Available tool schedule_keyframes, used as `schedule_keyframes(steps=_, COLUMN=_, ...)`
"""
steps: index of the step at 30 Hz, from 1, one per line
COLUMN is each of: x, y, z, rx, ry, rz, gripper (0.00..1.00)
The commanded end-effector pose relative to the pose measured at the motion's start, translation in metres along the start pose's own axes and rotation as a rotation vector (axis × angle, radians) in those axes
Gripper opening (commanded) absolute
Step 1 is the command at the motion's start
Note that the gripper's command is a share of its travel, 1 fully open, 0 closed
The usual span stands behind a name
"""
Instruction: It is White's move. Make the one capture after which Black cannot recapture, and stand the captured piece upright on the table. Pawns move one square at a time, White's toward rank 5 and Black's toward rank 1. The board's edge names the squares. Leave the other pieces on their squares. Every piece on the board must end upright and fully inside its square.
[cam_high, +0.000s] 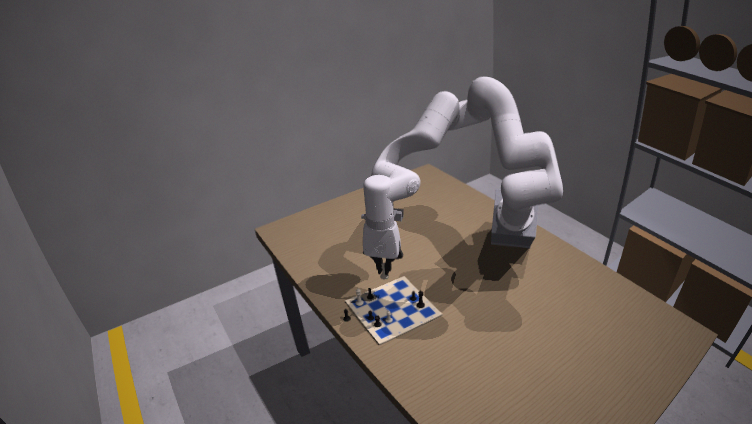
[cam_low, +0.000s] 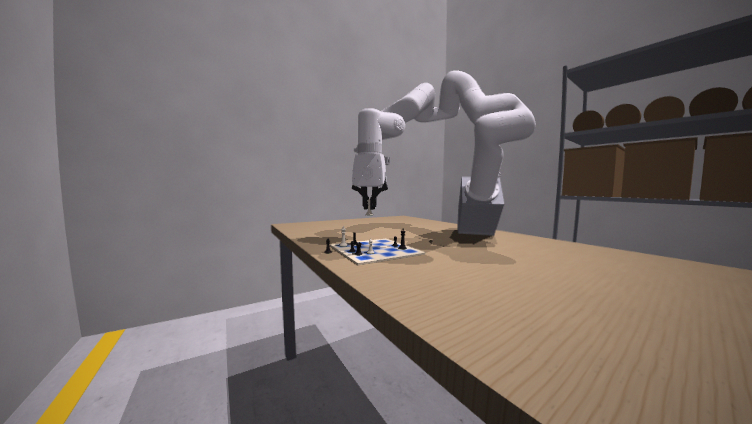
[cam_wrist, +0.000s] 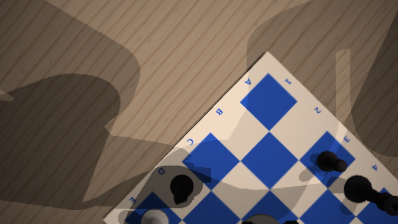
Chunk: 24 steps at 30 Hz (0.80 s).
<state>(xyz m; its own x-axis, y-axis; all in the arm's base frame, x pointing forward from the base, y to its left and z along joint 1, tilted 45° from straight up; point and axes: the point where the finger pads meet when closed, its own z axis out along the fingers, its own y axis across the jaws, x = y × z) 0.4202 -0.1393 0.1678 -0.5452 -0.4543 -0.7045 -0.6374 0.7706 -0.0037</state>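
The blue-and-cream chessboard (cam_high: 393, 308) lies near the table's left edge; it also shows in the exterior view (cam_low: 378, 249) and in the wrist view (cam_wrist: 280, 160). My gripper (cam_high: 383, 269) hangs well above the board's far corner, shut on a small white piece (cam_high: 384, 274) whose base pokes out below the fingers (cam_low: 369, 212). A black pawn (cam_high: 345, 314) stands upright on the table beside the board. On the board stand a tall white piece (cam_high: 359, 297), a white pawn (cam_high: 388, 317) and several black pieces, one tall (cam_high: 420, 299). The wrist view shows the fingertips at its bottom edge.
The arm's base (cam_high: 513, 231) stands on the table behind the board. A metal shelf (cam_high: 695, 158) with brown boxes stands at the right. The table's left edge (cam_high: 294, 284) runs close to the board.
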Motion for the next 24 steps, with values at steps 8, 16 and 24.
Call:
schedule_keyframes(steps=8, x=0.0, y=-0.001, z=0.004, rx=0.004, ry=-0.001, rz=0.0, gripper=0.0)
schedule_keyframes(steps=16, x=0.0, y=-0.001, z=0.032, rx=0.004, ry=-0.001, rz=0.0, gripper=0.0)
schedule_keyframes(steps=24, x=0.001, y=-0.001, z=0.061, rx=0.004, ry=-0.001, rz=0.0, gripper=0.0)
